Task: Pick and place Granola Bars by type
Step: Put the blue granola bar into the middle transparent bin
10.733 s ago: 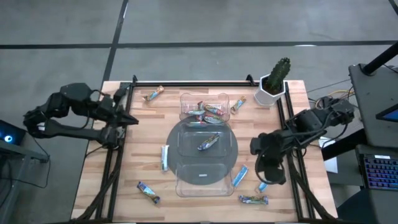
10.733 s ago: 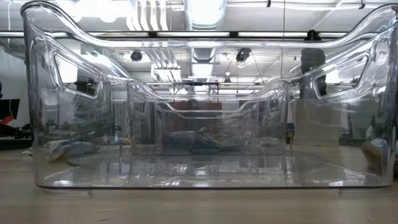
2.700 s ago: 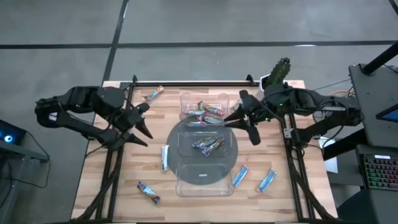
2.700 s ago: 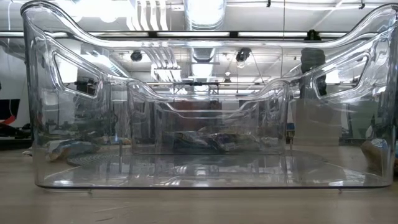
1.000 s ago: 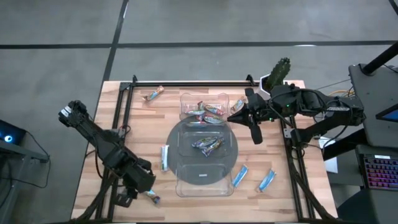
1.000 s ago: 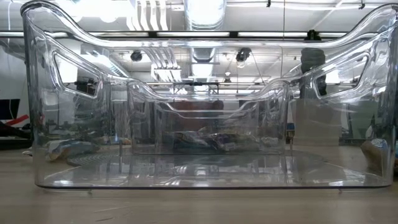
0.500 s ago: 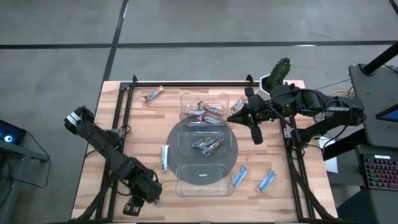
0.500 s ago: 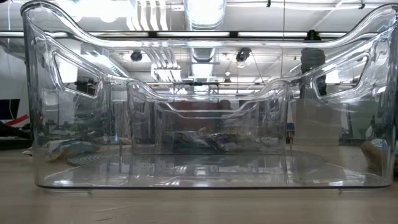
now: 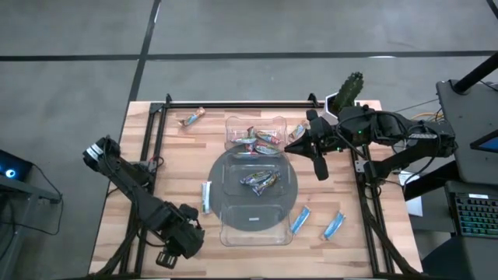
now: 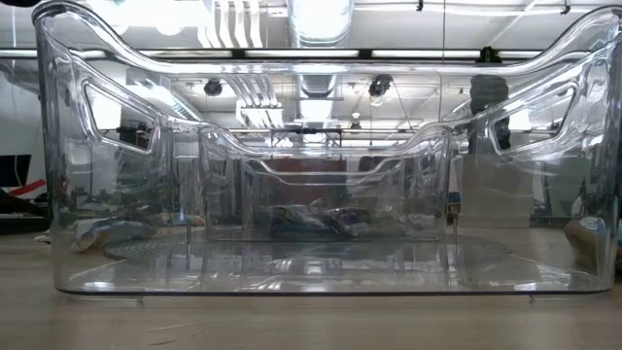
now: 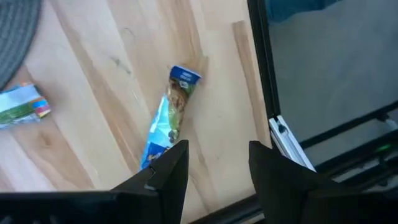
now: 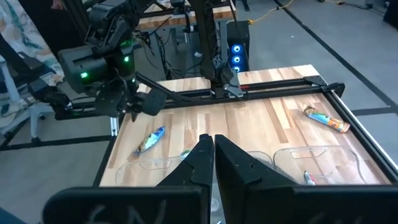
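My left gripper (image 9: 185, 238) is open, low over the table's near left corner. In the left wrist view (image 11: 217, 163) a light blue granola bar (image 11: 168, 119) lies flat on the wood just ahead of one finger; in the high view the gripper hides it. My right gripper (image 9: 305, 146) is shut and empty in the right wrist view (image 12: 208, 144). It hangs beside an orange-brown bar (image 9: 297, 131) at the far right of the clear tray (image 9: 233, 233). Several bars (image 9: 257, 138) lie in the tray's far compartment, and two dark ones (image 9: 259, 180) in its middle.
Loose bars lie on the wood: orange-brown at far left (image 9: 191, 117), light blue left of the tray (image 9: 206, 196), and two light blue at near right (image 9: 300, 220) (image 9: 334, 225). A potted cactus (image 9: 344, 97) stands at the far right corner. Black rails (image 9: 144, 179) run along the table's sides.
My left arm has swung from the table's left side toward its near edge. It has come down over the near left bar, creeping a little further in the last second. My right gripper has risen and moved toward the far side.
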You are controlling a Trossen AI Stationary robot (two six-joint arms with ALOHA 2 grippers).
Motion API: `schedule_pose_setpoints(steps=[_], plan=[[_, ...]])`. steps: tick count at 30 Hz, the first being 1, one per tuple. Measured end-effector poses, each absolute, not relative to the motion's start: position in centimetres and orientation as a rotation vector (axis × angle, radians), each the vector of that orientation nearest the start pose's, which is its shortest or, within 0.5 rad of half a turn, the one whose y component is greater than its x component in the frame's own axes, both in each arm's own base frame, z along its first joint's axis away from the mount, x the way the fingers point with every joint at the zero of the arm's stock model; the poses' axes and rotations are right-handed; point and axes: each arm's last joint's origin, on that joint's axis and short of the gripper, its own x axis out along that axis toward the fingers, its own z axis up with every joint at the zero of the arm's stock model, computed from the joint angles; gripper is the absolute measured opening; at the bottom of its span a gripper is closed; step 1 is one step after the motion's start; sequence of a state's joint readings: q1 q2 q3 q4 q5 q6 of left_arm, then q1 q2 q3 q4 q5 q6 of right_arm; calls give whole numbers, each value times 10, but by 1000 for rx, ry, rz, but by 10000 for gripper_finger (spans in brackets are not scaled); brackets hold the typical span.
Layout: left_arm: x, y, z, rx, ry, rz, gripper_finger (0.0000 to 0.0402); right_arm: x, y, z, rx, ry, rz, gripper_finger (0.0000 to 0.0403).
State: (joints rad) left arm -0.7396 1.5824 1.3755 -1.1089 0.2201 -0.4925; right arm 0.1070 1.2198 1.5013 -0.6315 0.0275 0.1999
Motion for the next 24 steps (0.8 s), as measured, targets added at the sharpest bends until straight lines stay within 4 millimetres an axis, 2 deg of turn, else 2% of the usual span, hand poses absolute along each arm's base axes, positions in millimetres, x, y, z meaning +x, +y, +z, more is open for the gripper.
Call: schedule_pose_setpoints(steps=[4, 11, 14, 19, 24], plan=[[217, -206, 283, -38, 1462, -455, 169, 237, 25, 444, 181, 356, 40, 8], [217, -204, 281, -1, 1452, -416, 253, 237, 25, 444, 189, 355, 36, 8], [216, -204, 281, 53, 1422, -393, 278, 237, 24, 444, 191, 355, 33, 8], [210, -208, 275, 194, 1371, -387, 284, 238, 24, 444, 187, 353, 12, 8], [200, -207, 251, 253, 1430, -389, 284, 237, 24, 444, 187, 355, 12, 8]])
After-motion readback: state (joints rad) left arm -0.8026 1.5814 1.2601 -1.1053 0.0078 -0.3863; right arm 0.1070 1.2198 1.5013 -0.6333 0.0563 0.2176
